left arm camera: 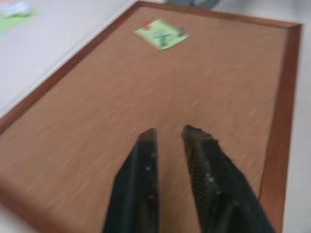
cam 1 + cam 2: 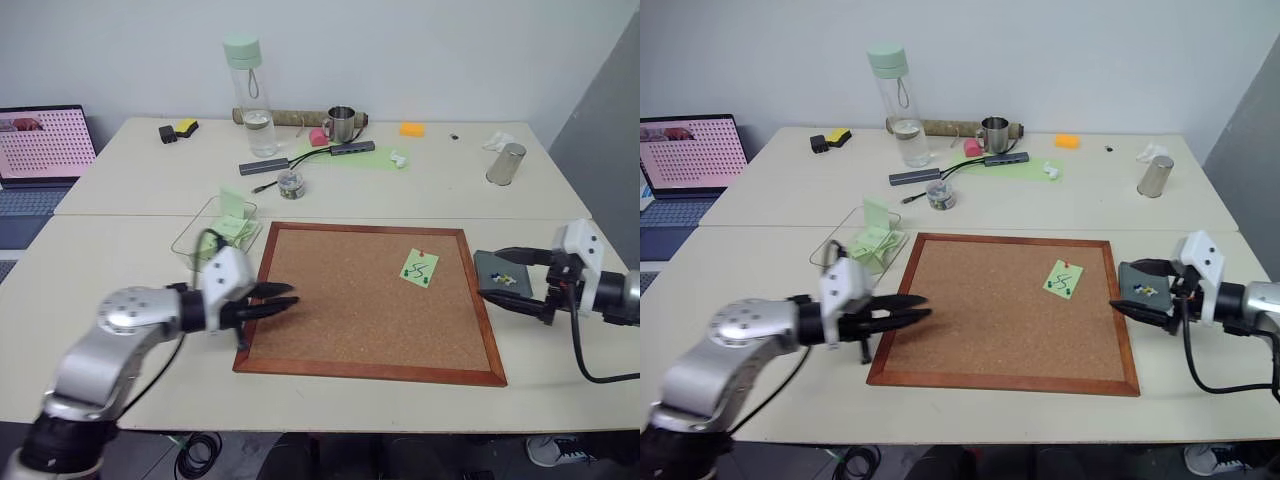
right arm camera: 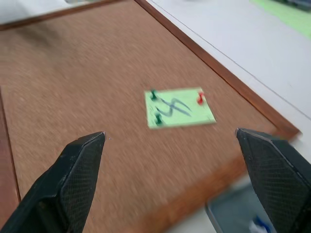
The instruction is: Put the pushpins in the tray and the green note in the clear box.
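Observation:
The green note (image 2: 420,266) lies on the corkboard (image 2: 350,320) toward its right side, pinned by a red pushpin (image 3: 200,99) and two dark green pushpins (image 3: 153,93). The dark grey tray (image 2: 497,264) sits just right of the board with a few small coloured bits in it. My right gripper (image 2: 492,274) is open, its fingers spread over the tray and pointing at the note. The left gripper (image 2: 290,296) is nearly shut and empty, reaching over the board's left edge. The clear box (image 2: 190,240) stands behind it with pale green papers inside.
At the back of the table stand a bottle with a mint cap (image 2: 245,95), a small glass jar (image 2: 291,183), a metal mug (image 2: 340,123), a hub with cables (image 2: 300,160) and a metal cup (image 2: 506,163). A laptop (image 2: 40,150) is at the far left.

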Controlling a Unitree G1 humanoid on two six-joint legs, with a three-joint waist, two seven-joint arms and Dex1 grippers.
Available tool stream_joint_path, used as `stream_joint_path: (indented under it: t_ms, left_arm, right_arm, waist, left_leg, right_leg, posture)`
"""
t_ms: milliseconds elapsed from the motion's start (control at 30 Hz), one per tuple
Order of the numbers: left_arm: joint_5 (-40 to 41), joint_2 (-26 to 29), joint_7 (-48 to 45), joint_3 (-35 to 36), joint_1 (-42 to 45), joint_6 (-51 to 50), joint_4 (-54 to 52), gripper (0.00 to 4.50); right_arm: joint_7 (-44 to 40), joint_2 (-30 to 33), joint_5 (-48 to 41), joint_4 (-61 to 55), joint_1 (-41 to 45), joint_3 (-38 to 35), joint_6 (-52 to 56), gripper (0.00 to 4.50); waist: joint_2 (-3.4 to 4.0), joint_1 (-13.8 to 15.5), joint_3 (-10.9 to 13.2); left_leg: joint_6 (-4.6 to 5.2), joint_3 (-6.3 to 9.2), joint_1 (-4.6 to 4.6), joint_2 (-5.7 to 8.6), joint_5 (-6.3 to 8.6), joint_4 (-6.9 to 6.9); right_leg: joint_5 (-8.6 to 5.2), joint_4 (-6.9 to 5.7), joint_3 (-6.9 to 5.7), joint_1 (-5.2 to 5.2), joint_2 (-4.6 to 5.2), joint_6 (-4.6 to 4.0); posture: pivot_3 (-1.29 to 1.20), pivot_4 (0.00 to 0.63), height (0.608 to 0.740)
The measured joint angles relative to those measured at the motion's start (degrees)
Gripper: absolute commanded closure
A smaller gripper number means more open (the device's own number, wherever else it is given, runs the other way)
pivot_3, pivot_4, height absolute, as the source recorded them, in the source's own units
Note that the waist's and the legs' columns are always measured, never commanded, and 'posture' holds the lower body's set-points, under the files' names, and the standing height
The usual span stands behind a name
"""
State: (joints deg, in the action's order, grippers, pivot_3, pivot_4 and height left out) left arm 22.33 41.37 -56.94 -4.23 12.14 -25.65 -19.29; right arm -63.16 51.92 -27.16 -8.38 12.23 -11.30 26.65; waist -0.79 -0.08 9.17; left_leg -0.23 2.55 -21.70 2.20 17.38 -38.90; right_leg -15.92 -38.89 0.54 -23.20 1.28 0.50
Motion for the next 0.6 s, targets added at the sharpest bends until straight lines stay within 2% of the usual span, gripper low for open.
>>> stream_joint_path:
  t_ms: [267, 400, 600]
  left_arm:
    - [-8.1, -11.3, 1.3, -11.3, 6.3, 7.2, 14.0, 4.47]
    - [-12.3, -14.2, 2.6, -13.0, 8.4, 13.9, 22.5, 4.47]
    - [-13.8, -15.7, 2.8, -13.1, 9.0, 18.2, 25.7, 4.47]
  right_arm:
    - [5.2, -6.2, 6.7, 7.0, 11.2, 9.6, -0.3, 0.00]
    - [8.8, -10.2, 12.8, 16.6, 16.8, 14.4, -2.3, 0.00]
    - [9.6, -14.7, 16.5, 27.4, 22.2, 16.5, -6.9, 0.00]
  waist:
    - [-0.03, 0.1, 0.0]
    - [-0.05, 0.0, 0.0]
    - [-0.03, 0.1, 0.0]
  left_leg:
    - [-0.01, 0.00, -0.03, 0.02, -0.01, -0.07]
    - [-0.02, -0.01, -0.03, 0.02, -0.02, -0.08]
    - [-0.03, -0.01, -0.03, 0.03, -0.03, -0.10]
  right_leg:
    - [0.01, -0.03, 0.01, -0.03, 0.00, 0.01]
    - [0.01, -0.05, 0.02, -0.06, 0.00, 0.01]
    - [0.02, -0.05, 0.03, -0.05, 0.01, 0.02]
  posture:
    - [0.00, 0.150, 0.740]
    - [0.00, 0.150, 0.740]
    - [0.00, 0.150, 0.740]
